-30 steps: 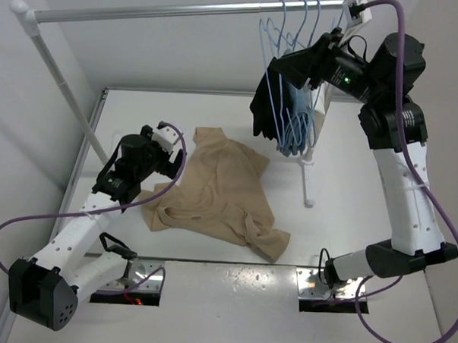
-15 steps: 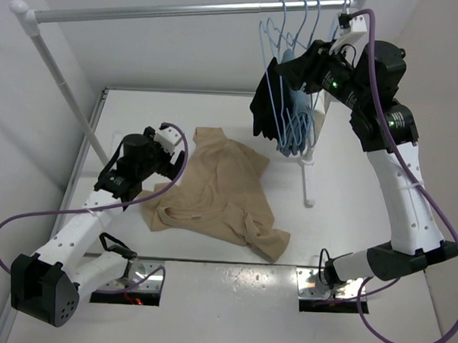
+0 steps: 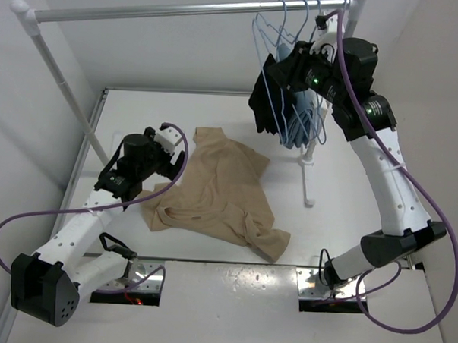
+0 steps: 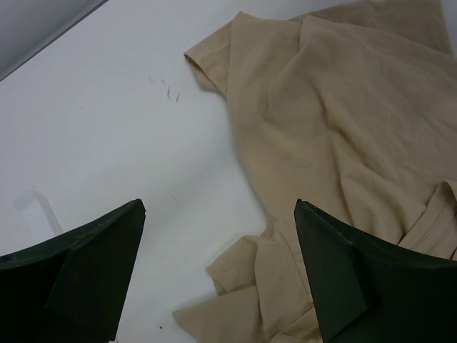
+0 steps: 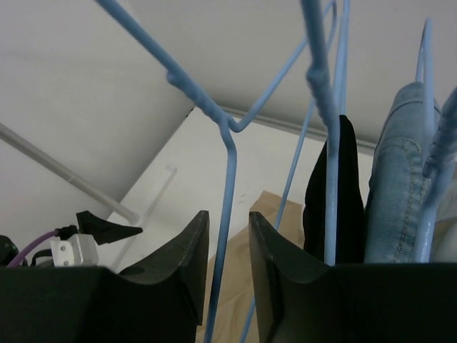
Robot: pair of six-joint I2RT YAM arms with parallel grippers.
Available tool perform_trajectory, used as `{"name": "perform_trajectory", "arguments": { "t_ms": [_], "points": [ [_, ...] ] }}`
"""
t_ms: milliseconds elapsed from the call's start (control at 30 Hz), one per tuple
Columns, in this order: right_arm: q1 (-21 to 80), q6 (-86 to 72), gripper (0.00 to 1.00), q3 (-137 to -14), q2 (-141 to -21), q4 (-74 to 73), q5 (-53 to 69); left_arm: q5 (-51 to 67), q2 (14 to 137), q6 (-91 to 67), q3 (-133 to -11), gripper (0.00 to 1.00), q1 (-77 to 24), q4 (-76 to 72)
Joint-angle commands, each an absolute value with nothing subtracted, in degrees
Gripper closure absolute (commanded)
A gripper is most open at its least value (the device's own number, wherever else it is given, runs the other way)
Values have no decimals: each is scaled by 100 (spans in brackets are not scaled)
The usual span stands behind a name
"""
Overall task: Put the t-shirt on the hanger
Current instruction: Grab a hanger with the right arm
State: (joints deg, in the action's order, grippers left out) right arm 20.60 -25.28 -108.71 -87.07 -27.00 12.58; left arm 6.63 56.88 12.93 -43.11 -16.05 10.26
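The tan t-shirt (image 3: pixel 220 194) lies crumpled on the white table, and the left wrist view shows it (image 4: pixel 343 107) as well. My left gripper (image 3: pixel 171 166) is open and empty, hovering over the shirt's left edge (image 4: pixel 220 204). The bare light-blue wire hanger (image 3: pixel 257 43) hangs leftmost on the rail's right end, swung a little to the left. My right gripper (image 3: pixel 279 65) is raised to it. In the right wrist view the jaws (image 5: pixel 228 218) are drawn in narrow around one wire of the hanger (image 5: pixel 230 164), with a slim gap on each side.
A clothes rail (image 3: pixel 167 11) spans the back on slanted legs (image 3: pixel 65 88). Alike blue hangers hold a black garment (image 3: pixel 262 104) and a blue denim one (image 3: pixel 299 121) beside my right gripper. A white post (image 3: pixel 309 175) stands right of the shirt.
My right arm has swung left along the rail and its jaws now sit around the leftmost hanger's wire, which has shifted left. My left arm and the t-shirt have not moved.
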Motion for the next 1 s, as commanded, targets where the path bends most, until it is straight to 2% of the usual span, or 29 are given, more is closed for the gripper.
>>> {"name": "perform_trajectory", "arguments": {
  "t_ms": [0,33,133,267,433,600,667,833,933,967],
  "points": [
    [2118,-2461,72,-11013,-8763,-2426,1212,677,5572,1213,-4324,9,-1556,923],
    [2118,-2461,76,-11013,-8815,-2426,1213,677,5572,1213,-4324,9,-1556,923],
    [2171,-2400,79,-10881,-8746,-2189,1336,677,5572,1266,-4263,9,-1503,923],
    [2223,-2320,100,-10591,-8482,-1802,1476,851,5572,1642,-4088,13,-1503,1159],
    [2224,-2074,100,-10257,-8174,-1161,1819,1203,5572,2204,-3973,18,-1503,1493],
    [2276,-2004,100,-10266,-8121,-467,2354,2460,5572,3487,-3920,20,-1581,2527],
    [2276,-2004,100,-10266,-8121,-28,2802,2461,5572,3743,-3806,17,-1679,2698],
    [2382,-2127,100,-10266,-8174,352,3822,1962,5950,3885,-3691,17,-1793,2900],
    [2435,-2127,100,-9777,-8026,71,4288,1592,6274,3885,-3691,21,-1845,3075],
    [2435,-2127,100,-9556,-7911,18,4289,1591,6380,3885,-3796,25,-1846,3189]
  ]
}}
